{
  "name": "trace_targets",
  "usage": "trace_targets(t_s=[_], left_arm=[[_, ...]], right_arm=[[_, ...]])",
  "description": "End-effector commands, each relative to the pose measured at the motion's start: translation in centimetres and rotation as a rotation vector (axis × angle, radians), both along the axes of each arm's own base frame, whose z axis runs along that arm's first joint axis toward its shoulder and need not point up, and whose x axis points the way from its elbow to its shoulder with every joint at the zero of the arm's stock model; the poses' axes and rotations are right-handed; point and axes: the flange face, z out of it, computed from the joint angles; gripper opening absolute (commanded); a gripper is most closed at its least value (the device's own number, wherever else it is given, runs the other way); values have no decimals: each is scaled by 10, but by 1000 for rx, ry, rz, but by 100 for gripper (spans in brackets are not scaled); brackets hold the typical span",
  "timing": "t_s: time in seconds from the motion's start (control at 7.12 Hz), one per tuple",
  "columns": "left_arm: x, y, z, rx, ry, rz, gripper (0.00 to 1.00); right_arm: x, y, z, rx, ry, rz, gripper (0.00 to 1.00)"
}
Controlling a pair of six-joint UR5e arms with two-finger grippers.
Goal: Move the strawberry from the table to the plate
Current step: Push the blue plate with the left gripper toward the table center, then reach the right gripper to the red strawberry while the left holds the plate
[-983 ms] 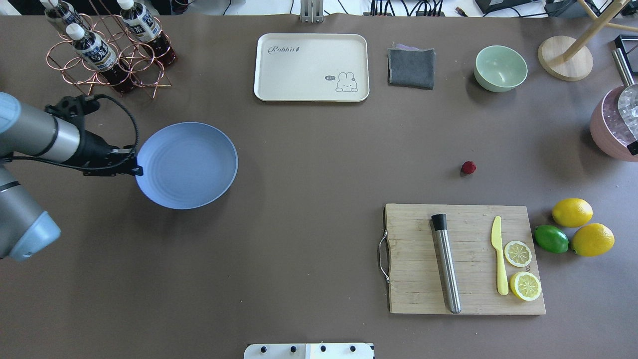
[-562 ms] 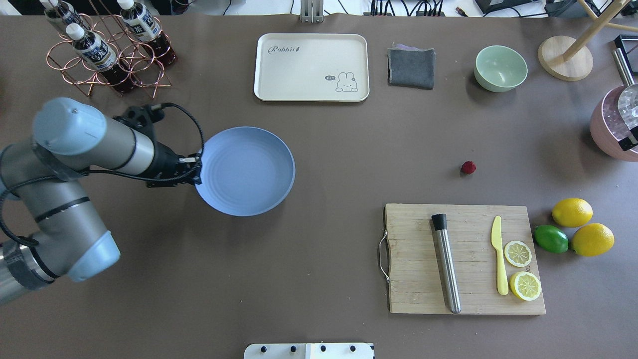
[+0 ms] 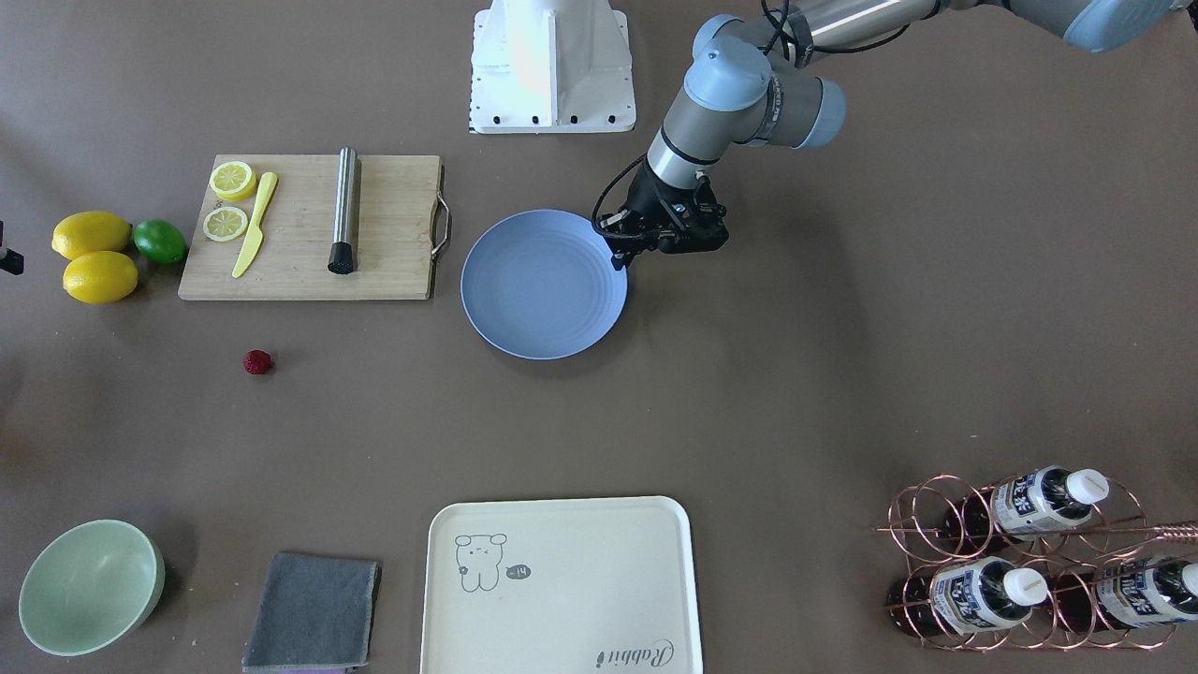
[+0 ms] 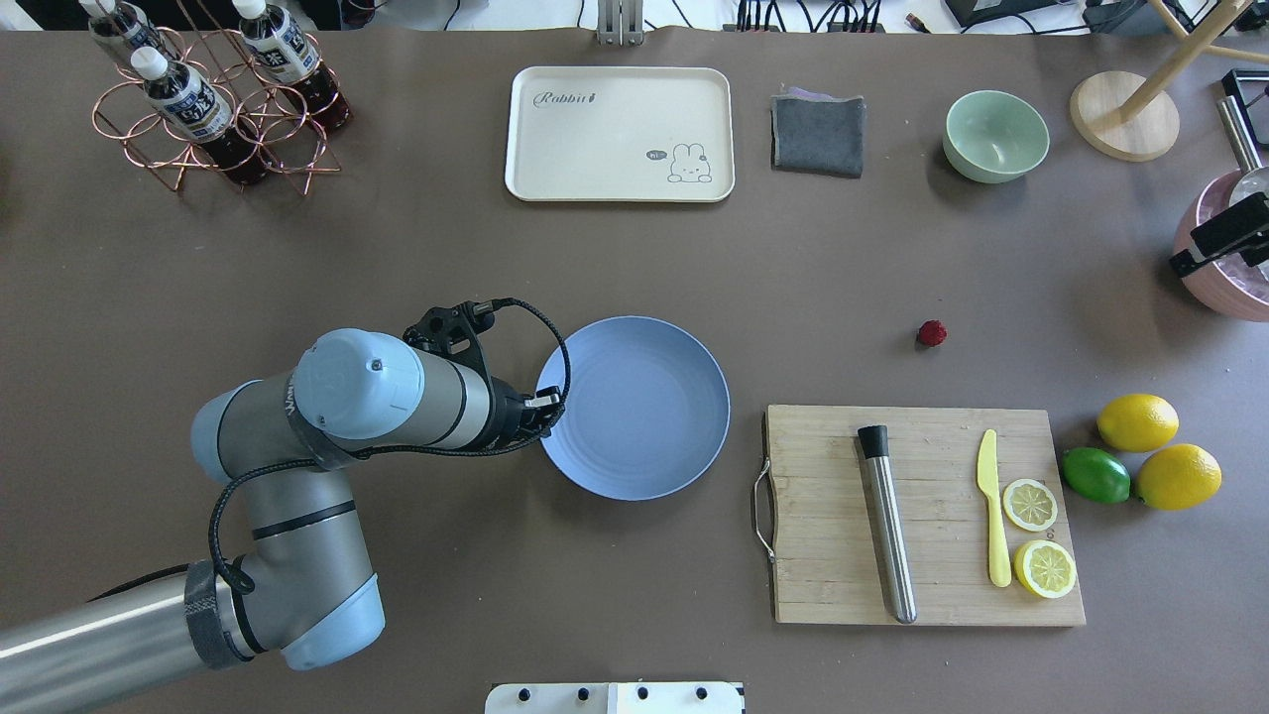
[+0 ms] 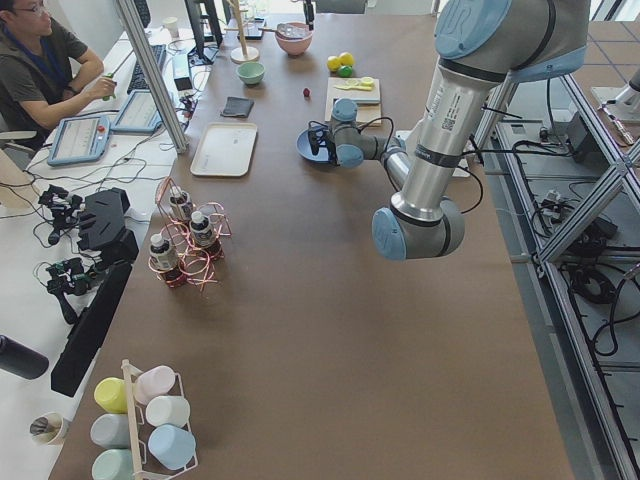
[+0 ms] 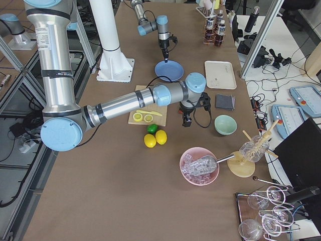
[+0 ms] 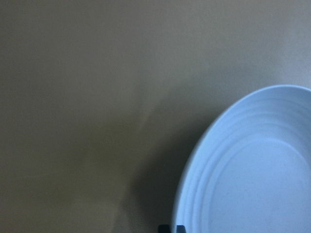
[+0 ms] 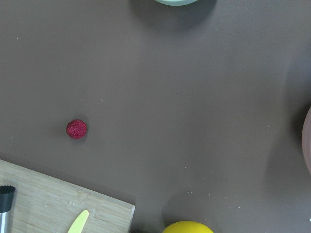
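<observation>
The strawberry (image 4: 931, 333) (image 3: 257, 361) (image 8: 77, 129), small and dark red, lies on the bare brown table (image 4: 615, 268) just beyond the cutting board. The blue-grey plate (image 4: 644, 416) (image 3: 538, 290) (image 7: 252, 174) is empty and sits left of the board. My left gripper (image 4: 547, 405) (image 3: 618, 255) is shut on its left rim. My right gripper (image 6: 186, 122) hangs high over the table's right side, above and to the right of the strawberry. Only a black part of it shows at the overhead view's edge (image 4: 1217, 238), and it is open.
A wooden cutting board (image 4: 823, 555) carries a steel muddler, a yellow knife and two lemon slices. Two lemons and a lime (image 4: 1095, 475) lie to its right. At the back are a cream tray (image 4: 620, 134), grey cloth (image 4: 818, 134), green bowl (image 4: 994, 136) and bottle rack (image 4: 213, 99). A pink ice bucket (image 4: 1214, 288) is at the right edge.
My left arm has carried the plate rightward and nearer, from the table's left side to beside the cutting board. The strawberry has not moved. A black part of my right gripper has come into view.
</observation>
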Motion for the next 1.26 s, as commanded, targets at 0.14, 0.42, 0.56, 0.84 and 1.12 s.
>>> trace_targets(t_s=[0.14, 0.42, 0.56, 0.84, 1.12], left_arm=[[1, -3, 1, 5, 7, -4, 69], [-5, -6, -3, 9, 13, -9, 72], [-7, -7, -2, 7, 13, -12, 73], [-11, -15, 8, 35, -24, 10, 94], [-15, -17, 10, 44, -27, 9, 95]], right_arm=[[-52, -23, -38, -11, 3, -13, 100], [-110, -29, -54, -22, 52, 32, 100], [-152, -29, -42, -8, 50, 88, 100], [-220, -23, -14, 14, 45, 120, 97], [-245, -17, -14, 32, 66, 101, 97]])
